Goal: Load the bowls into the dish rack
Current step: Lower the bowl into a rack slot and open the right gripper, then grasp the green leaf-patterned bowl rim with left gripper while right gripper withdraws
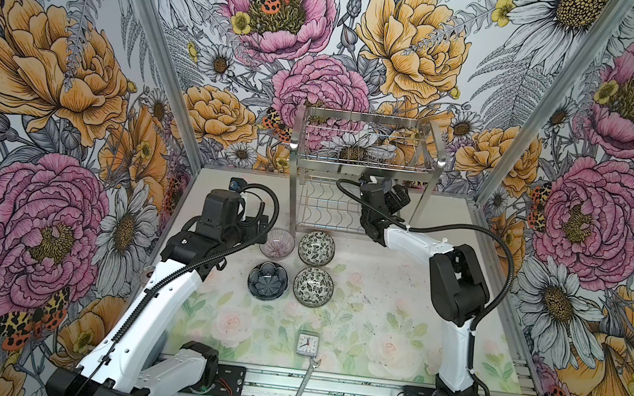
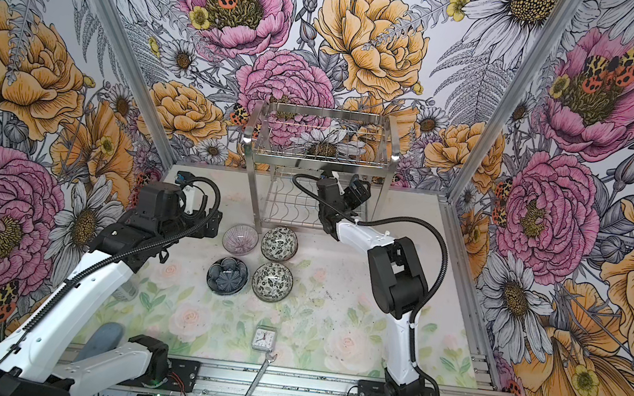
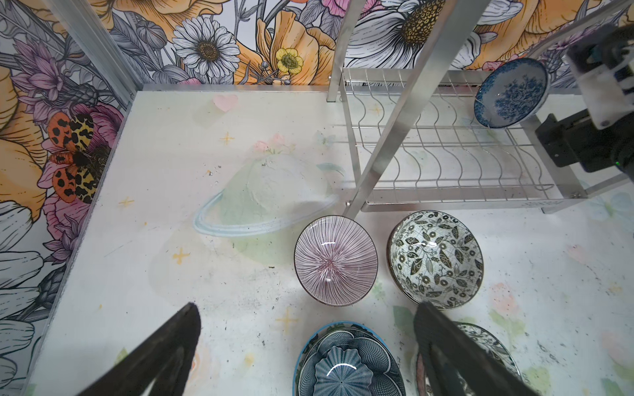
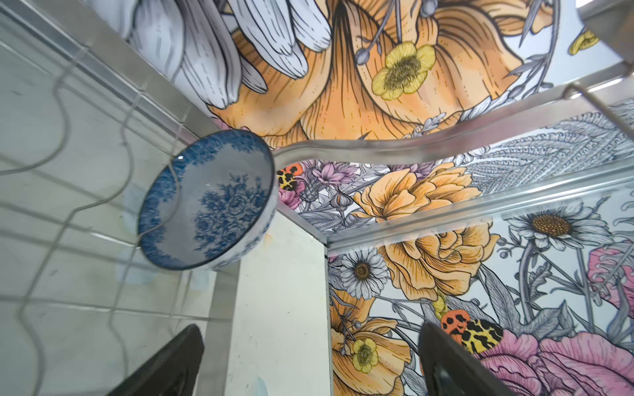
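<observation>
The dish rack point(image 1: 365, 159) point(image 2: 320, 154) stands at the back of the table in both top views. One blue-white bowl point(image 3: 511, 92) point(image 4: 209, 202) stands on edge in the wire dividers of its lower tier. My right gripper point(image 1: 394, 194) point(image 4: 310, 329) hangs open just beside that bowl, apart from it. In front of the rack lie a pink striped bowl point(image 1: 277, 243) point(image 3: 336, 259), two black-white floral bowls point(image 1: 316, 248) point(image 1: 313, 287) and a dark blue petal bowl point(image 1: 267, 280) point(image 3: 343, 363). My left gripper point(image 1: 256, 226) point(image 3: 307, 307) is open and empty above the petal bowl.
A small square clock point(image 1: 307, 344) and a wrench point(image 1: 302, 386) lie near the front edge. Flowered walls close in the table on three sides. The rack's steel leg point(image 3: 387, 147) stands right behind the pink bowl.
</observation>
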Robot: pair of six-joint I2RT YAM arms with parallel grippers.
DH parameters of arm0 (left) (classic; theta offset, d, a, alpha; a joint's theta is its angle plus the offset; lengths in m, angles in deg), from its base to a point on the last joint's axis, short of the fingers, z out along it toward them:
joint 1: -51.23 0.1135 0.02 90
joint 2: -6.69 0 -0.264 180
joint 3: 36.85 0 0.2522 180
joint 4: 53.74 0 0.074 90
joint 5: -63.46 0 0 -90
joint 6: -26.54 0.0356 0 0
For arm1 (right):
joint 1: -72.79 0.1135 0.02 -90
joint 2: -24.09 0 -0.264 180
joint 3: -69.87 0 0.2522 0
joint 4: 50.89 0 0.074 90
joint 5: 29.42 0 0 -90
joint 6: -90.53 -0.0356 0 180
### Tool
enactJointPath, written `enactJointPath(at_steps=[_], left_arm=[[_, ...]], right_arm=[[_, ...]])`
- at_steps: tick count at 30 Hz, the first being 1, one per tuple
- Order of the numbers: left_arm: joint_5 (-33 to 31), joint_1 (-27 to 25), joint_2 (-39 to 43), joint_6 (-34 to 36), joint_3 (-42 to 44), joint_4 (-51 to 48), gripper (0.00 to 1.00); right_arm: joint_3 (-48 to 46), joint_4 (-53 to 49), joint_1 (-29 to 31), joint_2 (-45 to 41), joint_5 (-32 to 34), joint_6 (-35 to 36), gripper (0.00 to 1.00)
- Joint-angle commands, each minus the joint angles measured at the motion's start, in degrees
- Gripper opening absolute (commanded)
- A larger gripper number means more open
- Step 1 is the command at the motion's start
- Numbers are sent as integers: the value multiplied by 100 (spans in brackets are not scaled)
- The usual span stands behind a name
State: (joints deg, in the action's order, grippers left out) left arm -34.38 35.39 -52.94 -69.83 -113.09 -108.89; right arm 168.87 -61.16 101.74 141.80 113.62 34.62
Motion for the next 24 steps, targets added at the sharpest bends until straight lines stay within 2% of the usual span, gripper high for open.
enactJointPath(at_steps=[1,6,11,17,24], left_arm=[[-375,-290,-57,-237,4,-27,99],[-377,-637,-233,-392,21,35,99],[-350,-901,-467,-577,182,359,99],[-127,-1062,-1016,-732,314,784,99],[0,-1256,-1832,-752,293,1339,96]], right_arm=[[-425,197,242,-521,-452,-268,100],[-964,-54,560,-1125,-740,-626,100],[-1526,-833,757,-2133,-1565,-1748,100],[-2333,-1439,754,-3536,-2560,-3033,100],[-2889,-1764,613,-4393,-3020,-3654,100]])
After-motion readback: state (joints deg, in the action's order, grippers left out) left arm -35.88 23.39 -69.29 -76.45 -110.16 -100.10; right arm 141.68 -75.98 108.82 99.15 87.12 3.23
